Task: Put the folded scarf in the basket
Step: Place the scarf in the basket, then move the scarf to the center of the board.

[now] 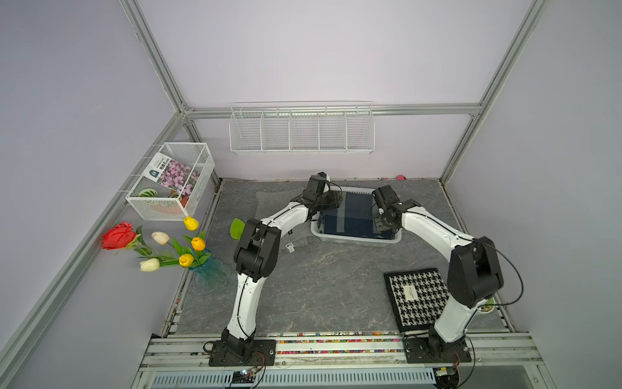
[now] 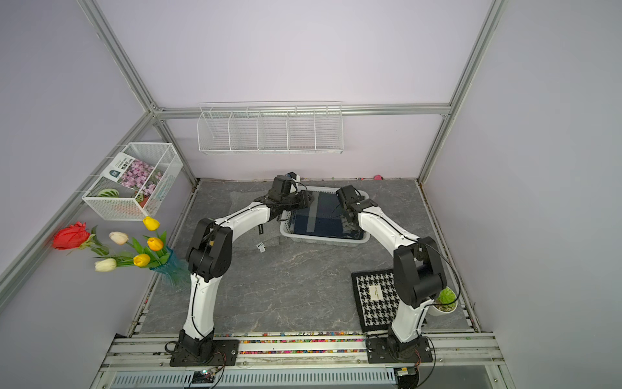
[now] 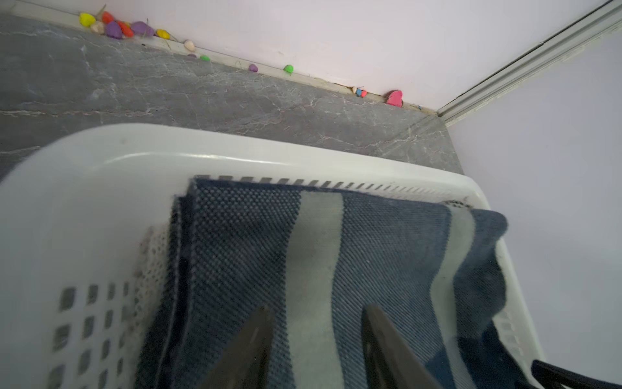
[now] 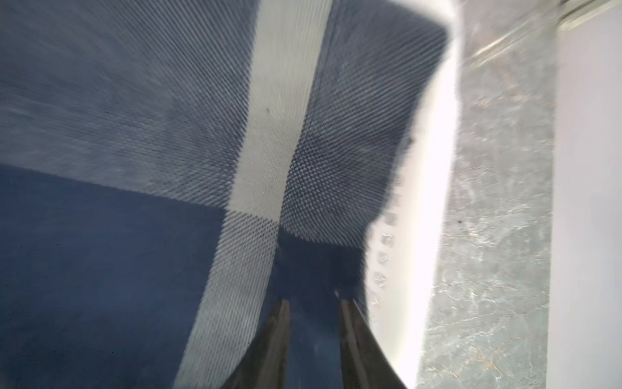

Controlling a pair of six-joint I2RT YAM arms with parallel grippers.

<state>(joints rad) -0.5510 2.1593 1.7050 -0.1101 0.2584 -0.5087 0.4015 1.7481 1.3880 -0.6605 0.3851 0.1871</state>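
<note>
The folded scarf (image 1: 353, 215) (image 2: 323, 215) is navy with a pale grey stripe. It lies inside the low white basket (image 1: 356, 239) (image 2: 323, 240) at the back of the table. One corner rises to the basket's rim (image 3: 235, 158). My left gripper (image 1: 332, 201) (image 3: 318, 308) hovers over the scarf's left part, its jaws apart with flat fabric (image 3: 387, 242) beneath them. My right gripper (image 1: 383, 225) (image 4: 313, 299) is low over the scarf's right end (image 4: 134, 101), next to the basket wall (image 4: 430, 168). Its jaws show a narrow gap with dark fabric between; this view is blurred.
A black-and-white houndstooth cloth (image 1: 415, 298) lies front right by a small potted plant (image 2: 446, 298). A grey cloth (image 1: 276, 202) lies left of the basket. A wire rack (image 1: 301, 129) and a mesh bin (image 1: 171, 182) hang on the walls. Artificial flowers (image 1: 175, 249) stand left.
</note>
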